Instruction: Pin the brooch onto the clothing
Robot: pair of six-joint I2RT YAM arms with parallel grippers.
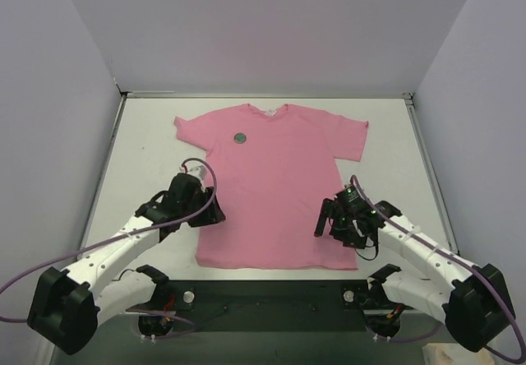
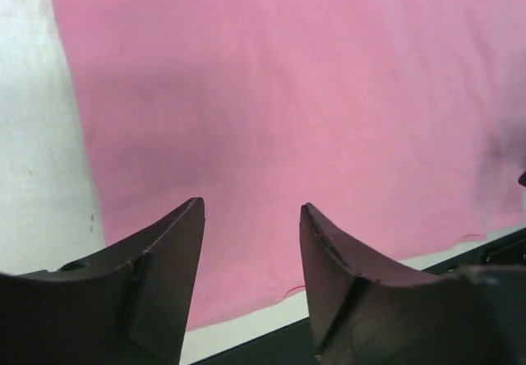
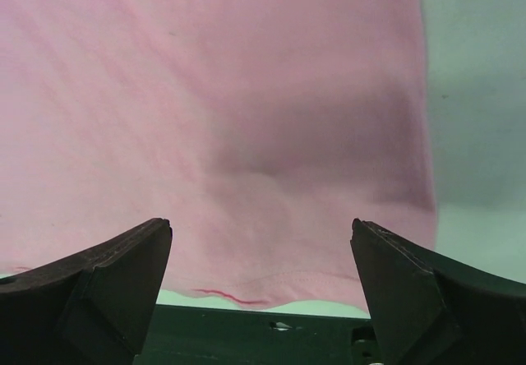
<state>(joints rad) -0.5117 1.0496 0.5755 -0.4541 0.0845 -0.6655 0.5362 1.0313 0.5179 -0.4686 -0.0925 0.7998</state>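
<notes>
Shirt (image 1: 279, 184) lies flat on the table (image 1: 148, 135), collar at the far side, lower edge toward the arm bases. Brooch (image 1: 239, 137) sits on the shirt's chest, left half, just below the collar. Whether it is fastened or only lying there cannot be told.

Left jaws: parted, nothing between them, hanging over the shirt's left margin near its lower edge. Right jaws: spread wide and empty, over the shirt's lower right part. Neither pair touches the brooch.

Key relation: the brooch lies toward the far side from both pairs. From the left jaws it is ahead and slightly to the right. From the right jaws it is ahead and well to the left, across the shirt. The left arm (image 1: 123, 246) is the nearer, the right arm (image 1: 419, 254) the farther. The disc is round, so there is no long axis to line up with.

View check: only the top camera shows the brooch. The left wrist view gives plain pink fabric, a strip of table at its left and the shirt's near edge. The right wrist view gives fabric with a soft wrinkle ahead of the jaws and table at its right.

Judgement: any reach for the brooch suits the left arm, moving forward.
</notes>
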